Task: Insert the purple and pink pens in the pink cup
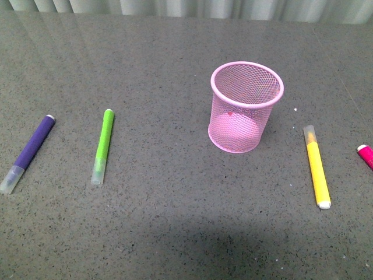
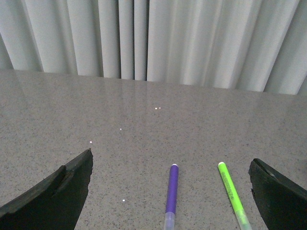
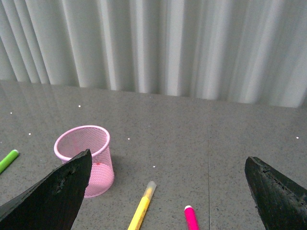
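The pink cup [image 1: 246, 106] stands upright and empty near the middle of the grey table, also seen in the right wrist view as the pink cup [image 3: 88, 159]. A purple pen [image 1: 32, 149] lies flat at the far left. Only the white-tipped end of the pink pen [image 1: 365, 155] shows at the right edge. My left gripper [image 2: 170, 194] is open above the table, with the purple pen [image 2: 171, 191] lying between its fingers' span. My right gripper [image 3: 168, 191] is open too, and the pink pen [image 3: 191, 218] lies below it. Neither gripper shows in the front view.
A lime-green marker [image 1: 103, 144] lies between the purple pen and the cup, also seen as the green marker [image 2: 232, 194]. A yellow marker [image 1: 316, 166] lies right of the cup, beside the pink pen. White curtains [image 3: 158, 43] hang behind the table's far edge.
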Action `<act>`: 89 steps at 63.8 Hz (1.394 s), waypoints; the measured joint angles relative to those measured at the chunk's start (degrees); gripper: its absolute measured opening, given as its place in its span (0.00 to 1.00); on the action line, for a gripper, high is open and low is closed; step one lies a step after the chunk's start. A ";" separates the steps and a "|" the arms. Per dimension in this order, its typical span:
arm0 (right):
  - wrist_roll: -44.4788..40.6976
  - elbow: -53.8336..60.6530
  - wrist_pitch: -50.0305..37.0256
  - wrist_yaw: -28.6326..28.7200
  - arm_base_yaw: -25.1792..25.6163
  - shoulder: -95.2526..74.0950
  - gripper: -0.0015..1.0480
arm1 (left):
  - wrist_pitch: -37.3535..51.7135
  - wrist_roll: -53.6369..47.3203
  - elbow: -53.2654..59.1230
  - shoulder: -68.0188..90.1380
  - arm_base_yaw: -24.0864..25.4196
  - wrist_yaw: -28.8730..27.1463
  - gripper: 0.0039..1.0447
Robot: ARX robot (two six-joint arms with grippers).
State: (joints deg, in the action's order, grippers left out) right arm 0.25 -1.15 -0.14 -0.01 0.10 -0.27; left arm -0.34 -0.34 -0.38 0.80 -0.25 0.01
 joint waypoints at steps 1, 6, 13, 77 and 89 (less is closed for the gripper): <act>0.00 0.00 0.00 0.00 0.00 0.00 0.93 | 0.00 0.00 0.00 0.00 0.00 0.00 0.93; 0.00 0.00 0.00 0.00 0.00 0.00 0.93 | 0.00 0.00 0.00 0.00 0.00 0.00 0.93; 0.00 0.00 0.00 -0.02 0.00 0.00 0.93 | 0.00 0.00 0.00 0.00 0.00 0.00 0.93; 0.00 0.00 0.00 -0.02 0.00 0.00 0.93 | 0.00 0.00 0.00 0.00 0.00 0.00 0.93; 0.00 0.00 0.00 0.00 0.00 0.00 0.93 | 0.00 0.00 0.00 0.00 0.00 0.00 0.93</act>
State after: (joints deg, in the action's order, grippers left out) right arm 0.25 -1.15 -0.14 -0.01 0.10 -0.27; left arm -0.34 -0.34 -0.38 0.80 -0.25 0.01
